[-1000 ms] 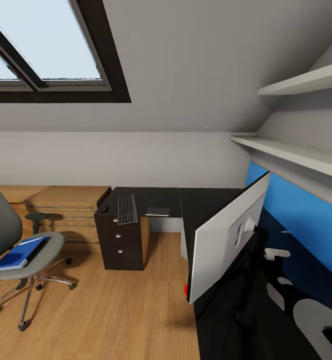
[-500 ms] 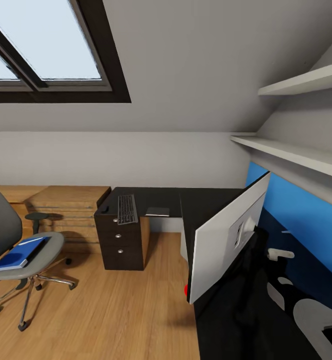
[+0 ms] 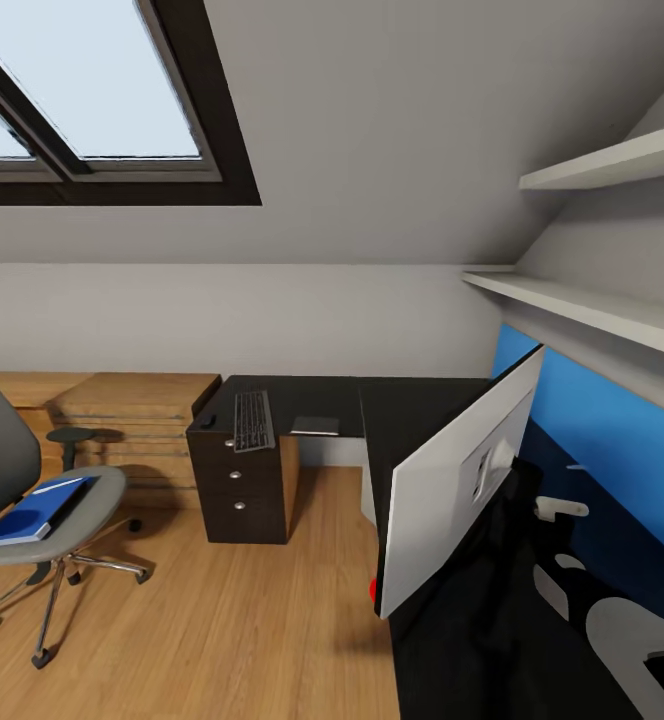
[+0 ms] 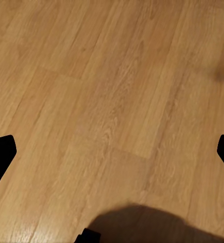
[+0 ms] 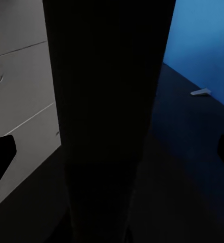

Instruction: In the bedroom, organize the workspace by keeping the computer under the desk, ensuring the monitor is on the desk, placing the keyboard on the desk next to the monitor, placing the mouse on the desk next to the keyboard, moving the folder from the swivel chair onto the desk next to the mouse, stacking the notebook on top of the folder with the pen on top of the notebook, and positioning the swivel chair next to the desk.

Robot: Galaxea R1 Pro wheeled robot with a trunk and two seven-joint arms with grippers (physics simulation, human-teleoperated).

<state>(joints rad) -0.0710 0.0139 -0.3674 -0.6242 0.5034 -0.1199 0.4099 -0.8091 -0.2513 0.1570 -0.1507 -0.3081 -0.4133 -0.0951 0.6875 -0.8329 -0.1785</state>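
Observation:
The glossy black L-shaped desk [image 3: 312, 395] carries the keyboard [image 3: 254, 419], the small black mouse [image 3: 208, 421] at its left and the thin dark notebook [image 3: 315, 425] at its right. On the desk's near wing stands the monitor [image 3: 452, 490], seen from its pale grey back. The grey swivel chair [image 3: 82, 500] stands apart on the floor at the left, holding the blue folder [image 3: 27, 515] with the white pen [image 3: 57, 485] on top. My left gripper [image 4: 112, 152] hangs open over bare floor. My right gripper [image 5: 112, 152] is open with a broad dark post between its fingers. The computer is hidden.
A light wooden drawer chest [image 3: 137, 420] sits against the back wall left of the desk. White shelves [image 3: 592, 310] run above the blue back panel [image 3: 612, 450]. A small white piece [image 3: 557, 507] lies by that panel. Wooden floor [image 3: 232, 620] stretches between chair and desk.
The whole view has crept slightly forward, so the chair and drawers sit a few pixels further left. Nothing on the desk or chair has moved.

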